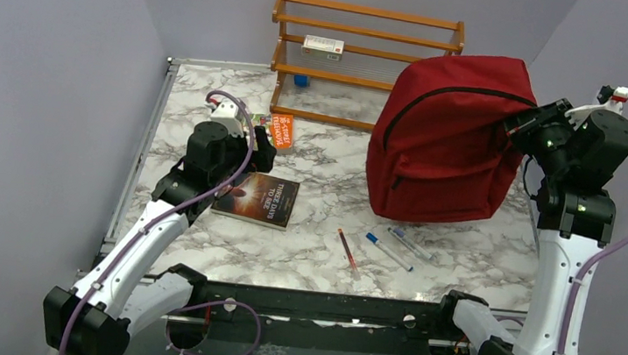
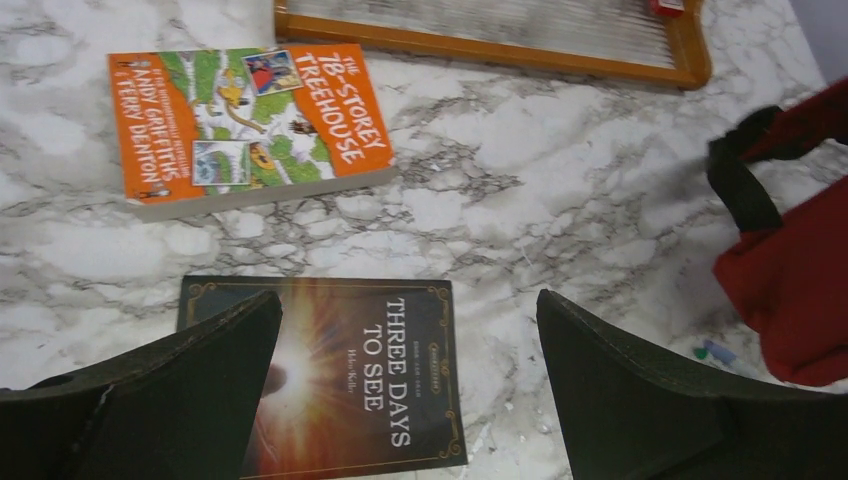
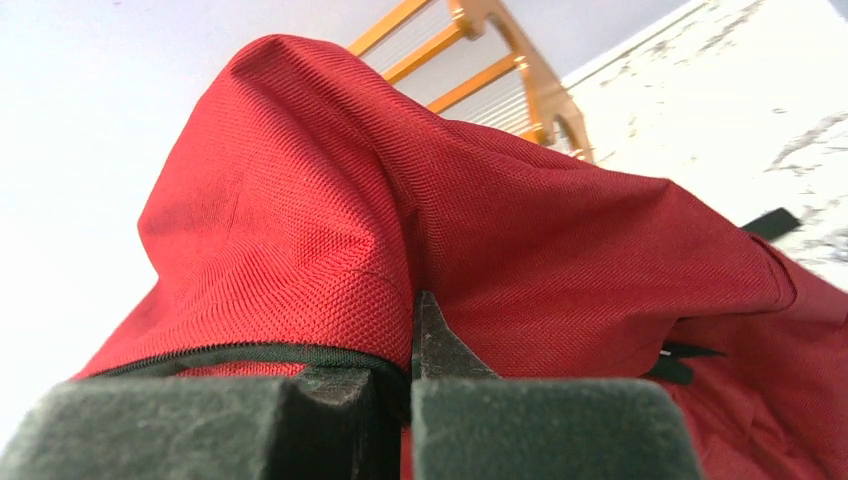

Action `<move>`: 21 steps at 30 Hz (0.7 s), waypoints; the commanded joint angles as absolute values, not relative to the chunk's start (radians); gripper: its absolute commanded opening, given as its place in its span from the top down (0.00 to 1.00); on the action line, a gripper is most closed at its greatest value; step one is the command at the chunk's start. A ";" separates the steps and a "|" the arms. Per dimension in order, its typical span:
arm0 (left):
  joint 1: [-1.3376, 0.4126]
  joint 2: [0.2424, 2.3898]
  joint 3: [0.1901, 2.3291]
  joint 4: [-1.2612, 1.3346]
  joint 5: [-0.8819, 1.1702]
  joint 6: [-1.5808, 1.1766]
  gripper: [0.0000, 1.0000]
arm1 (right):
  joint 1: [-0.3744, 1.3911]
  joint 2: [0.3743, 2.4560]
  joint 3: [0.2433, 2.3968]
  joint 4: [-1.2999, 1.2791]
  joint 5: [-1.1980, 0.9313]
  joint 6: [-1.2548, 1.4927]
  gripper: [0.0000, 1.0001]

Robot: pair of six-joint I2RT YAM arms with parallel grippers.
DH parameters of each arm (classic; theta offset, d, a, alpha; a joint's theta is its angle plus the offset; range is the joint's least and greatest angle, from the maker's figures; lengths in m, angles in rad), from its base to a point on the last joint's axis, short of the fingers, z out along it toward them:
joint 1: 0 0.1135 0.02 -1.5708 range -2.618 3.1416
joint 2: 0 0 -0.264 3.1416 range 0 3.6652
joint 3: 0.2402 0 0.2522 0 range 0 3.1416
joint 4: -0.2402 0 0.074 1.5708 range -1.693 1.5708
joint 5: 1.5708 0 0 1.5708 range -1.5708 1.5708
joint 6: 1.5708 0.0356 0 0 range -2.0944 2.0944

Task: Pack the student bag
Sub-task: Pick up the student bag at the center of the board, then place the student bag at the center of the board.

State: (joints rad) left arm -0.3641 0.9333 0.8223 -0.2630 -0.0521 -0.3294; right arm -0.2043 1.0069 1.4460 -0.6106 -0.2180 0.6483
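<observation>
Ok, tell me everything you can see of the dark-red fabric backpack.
The dark-red woven-fabric backpack hangs upright above the marble table, far right, beside the wooden rack. Soft and rounded, with a black zipper arcing over its front, apparently closed, and a black strap. The right gripper is shut on its fabric by the zipper, at its top corner.

Right hand (image 1: 519,121) seemingly on student bag (image 1: 446,147)

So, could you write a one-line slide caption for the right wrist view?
Right claw shut on a fold of the dark-red student bag beside its black zipper, orange rack behind.
</observation>
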 commanded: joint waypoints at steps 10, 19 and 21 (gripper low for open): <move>-0.435 0.882 0.803 -0.067 0.240 -0.345 0.01 | -0.153 1.058 1.513 -0.462 -0.368 0.784 0.99; -0.493 0.868 0.786 -0.034 0.229 -0.333 0.01 | 0.280 1.251 1.625 -0.426 -0.010 0.693 0.99; -0.505 0.851 0.782 -0.031 0.211 -0.328 0.02 | 0.332 1.290 1.646 -0.402 0.059 0.692 0.99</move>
